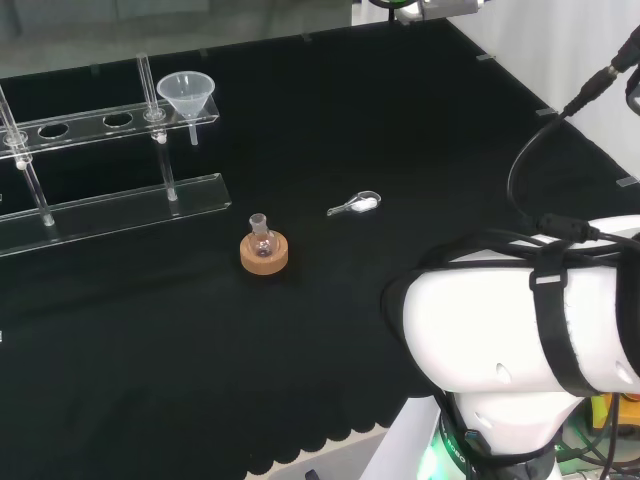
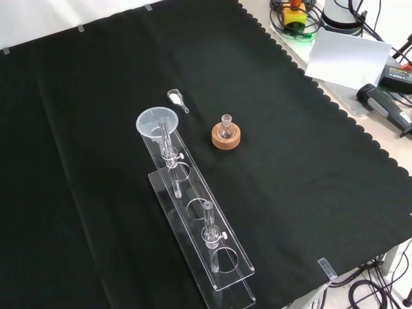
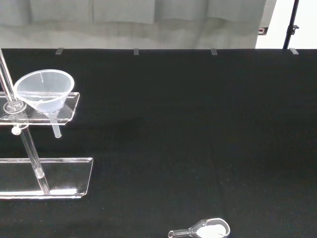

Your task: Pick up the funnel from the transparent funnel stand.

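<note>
While the funnel (image 1: 186,94) sits untouched in the end hole of the transparent funnel stand (image 1: 100,205), the pickup is not begun; hand state cannot be told.

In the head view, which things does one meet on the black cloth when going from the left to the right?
Transparent funnel stand → funnel sitting in the stand's right end → small flask on its cork ring → small scoop with white powder → the arm's own white link.
</note>
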Robot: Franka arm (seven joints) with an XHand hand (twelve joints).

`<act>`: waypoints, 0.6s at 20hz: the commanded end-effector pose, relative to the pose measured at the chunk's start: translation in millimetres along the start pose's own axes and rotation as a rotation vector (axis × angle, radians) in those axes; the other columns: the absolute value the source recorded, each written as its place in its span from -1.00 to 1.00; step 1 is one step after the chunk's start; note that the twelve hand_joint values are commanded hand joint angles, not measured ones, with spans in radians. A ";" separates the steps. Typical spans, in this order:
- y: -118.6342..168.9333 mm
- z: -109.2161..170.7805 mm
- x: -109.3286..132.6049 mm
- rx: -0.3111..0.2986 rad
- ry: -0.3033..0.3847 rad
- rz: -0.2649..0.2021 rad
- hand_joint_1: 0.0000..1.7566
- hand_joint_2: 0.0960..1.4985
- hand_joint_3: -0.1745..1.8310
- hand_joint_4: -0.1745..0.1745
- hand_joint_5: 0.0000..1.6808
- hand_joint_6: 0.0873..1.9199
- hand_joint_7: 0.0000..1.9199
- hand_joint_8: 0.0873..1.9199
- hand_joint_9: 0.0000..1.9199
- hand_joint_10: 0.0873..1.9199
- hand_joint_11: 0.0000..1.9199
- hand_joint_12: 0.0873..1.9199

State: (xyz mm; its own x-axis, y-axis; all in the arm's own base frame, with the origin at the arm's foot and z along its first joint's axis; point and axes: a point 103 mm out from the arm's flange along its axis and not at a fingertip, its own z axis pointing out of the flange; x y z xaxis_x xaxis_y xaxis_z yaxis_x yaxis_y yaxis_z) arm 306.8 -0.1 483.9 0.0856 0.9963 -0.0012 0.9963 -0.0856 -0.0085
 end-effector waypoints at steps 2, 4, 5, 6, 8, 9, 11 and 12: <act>3.6 -2.8 5.3 0.008 0.004 -0.001 -0.78 -0.17 -0.83 0.00 -1.00 -1.00 -1.00 -1.00 -1.00 -1.00 -1.00 -0.68; 5.8 -3.7 10.3 0.011 0.002 -0.008 -0.80 -0.17 -0.83 0.01 -1.00 -1.00 -1.00 -1.00 -1.00 -1.00 -1.00 -0.64; 6.7 -3.9 14.3 0.012 -0.006 -0.013 -0.80 -0.17 -0.83 0.01 -1.00 -1.00 -1.00 -1.00 -1.00 -1.00 -1.00 -0.56; 7.6 -4.0 17.6 0.014 -0.004 -0.019 -0.79 -0.18 -0.83 0.01 -1.00 -1.00 -1.00 -1.00 -1.00 -1.00 -1.00 -0.49; 10.2 -3.2 23.9 0.010 -0.006 -0.030 -0.79 -0.18 -0.83 0.01 -1.00 -1.00 -1.00 -1.00 -1.00 -1.00 -1.00 -0.43; 11.7 -2.5 27.1 0.008 -0.009 -0.035 -0.79 -0.19 -0.84 0.01 -1.00 -1.00 -1.00 -1.00 -1.00 -1.00 -1.00 -0.41; 17.7 0.5 36.5 0.013 -0.007 -0.045 -0.79 -0.20 -0.84 0.01 -1.00 -1.00 -1.00 -1.00 -1.00 -1.00 -1.00 -0.40; 20.5 2.2 41.4 0.015 -0.007 -0.050 -0.79 -0.20 -0.84 0.01 -1.00 -1.00 -1.00 -1.00 -1.00 -1.00 -1.00 -0.40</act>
State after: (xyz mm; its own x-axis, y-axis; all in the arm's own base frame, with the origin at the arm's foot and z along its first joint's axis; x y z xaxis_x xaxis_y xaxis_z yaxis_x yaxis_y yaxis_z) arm 322.7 14.9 480.0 0.0648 0.9978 -0.0115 0.9971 -0.0652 -0.0402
